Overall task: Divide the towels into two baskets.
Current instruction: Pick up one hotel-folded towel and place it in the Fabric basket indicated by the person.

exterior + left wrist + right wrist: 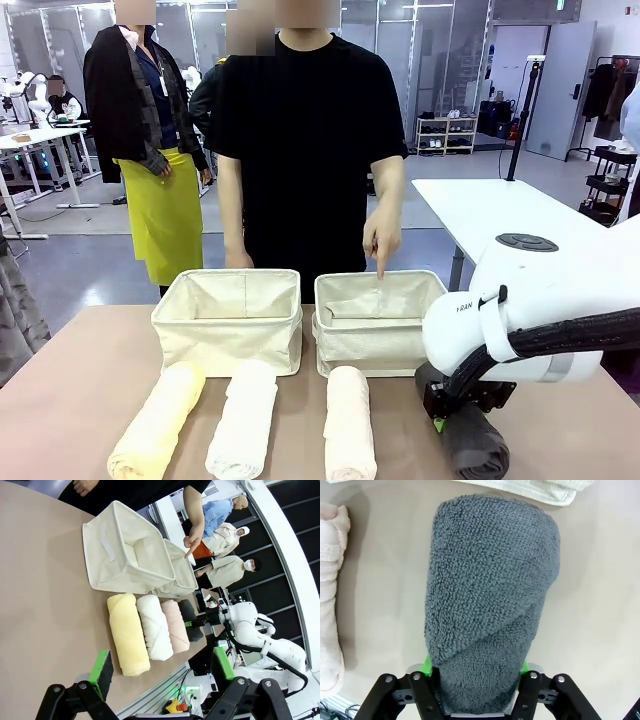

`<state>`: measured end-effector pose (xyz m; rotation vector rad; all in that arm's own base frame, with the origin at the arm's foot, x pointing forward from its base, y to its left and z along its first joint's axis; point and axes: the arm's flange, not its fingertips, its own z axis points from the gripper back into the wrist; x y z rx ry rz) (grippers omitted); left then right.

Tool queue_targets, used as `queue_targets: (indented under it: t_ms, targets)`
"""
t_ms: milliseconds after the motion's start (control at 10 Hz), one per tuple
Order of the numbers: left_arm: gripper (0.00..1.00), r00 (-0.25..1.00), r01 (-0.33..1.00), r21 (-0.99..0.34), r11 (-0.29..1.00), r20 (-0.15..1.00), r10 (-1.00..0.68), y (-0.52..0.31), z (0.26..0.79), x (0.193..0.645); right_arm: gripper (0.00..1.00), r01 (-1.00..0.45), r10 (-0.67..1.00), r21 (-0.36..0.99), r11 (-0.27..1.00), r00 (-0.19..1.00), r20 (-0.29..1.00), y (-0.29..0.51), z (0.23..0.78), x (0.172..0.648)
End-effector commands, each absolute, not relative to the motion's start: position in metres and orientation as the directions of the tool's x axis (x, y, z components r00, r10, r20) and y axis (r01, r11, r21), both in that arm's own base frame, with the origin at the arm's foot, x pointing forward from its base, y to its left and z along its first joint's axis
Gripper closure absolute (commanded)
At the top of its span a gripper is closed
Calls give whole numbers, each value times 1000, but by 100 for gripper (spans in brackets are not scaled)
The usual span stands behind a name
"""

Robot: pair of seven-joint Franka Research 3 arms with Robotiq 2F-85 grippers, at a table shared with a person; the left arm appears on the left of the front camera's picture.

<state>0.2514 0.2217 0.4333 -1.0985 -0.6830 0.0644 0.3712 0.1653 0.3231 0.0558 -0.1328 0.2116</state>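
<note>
Four rolled towels lie in a row on the table: pale yellow (157, 425), white (243, 420), cream-pink (349, 425) and dark grey (475, 445). Behind them stand two cream canvas baskets, the left basket (228, 335) and the right basket (372, 345). My right gripper (440, 420) is down at the middle of the dark grey towel (490, 595), its green pads pressed against both sides of the roll. My left gripper (162, 667) hovers open above the table's near left, looking over the yellow towel (127, 632), the white towel (154, 627) and the baskets (125, 555).
A person in black stands behind the baskets, one hand (380, 238) pointing a finger down into the right basket. Bare tabletop (70, 390) lies left of the yellow towel. Another white table (470, 205) stands behind on the right.
</note>
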Motion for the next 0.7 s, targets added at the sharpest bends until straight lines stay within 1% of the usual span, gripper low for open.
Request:
queue_targets:
  t_ms: [0,100,200,300,600]
  targets:
    - [0,785,302,-833,464,493,375,224,436,250,60,-200,192,39,979,969,155,155,311,344]
    - [0,785,302,-833,464,493,375,224,436,250,67,-209,202,38,977,968,146,155,311,343]
    - [0,785,302,-833,464,493,375,224,436,250,67,-209,200,54,976,970,137,152,315,342]
    - [0,785,302,-833,464,493,375,224,436,250,67,-214,207,39,976,968,141,166,324,371]
    - [0,785,302,-833,464,493,375,224,436,250,67,-214,207,39,976,968,141,166,324,371]
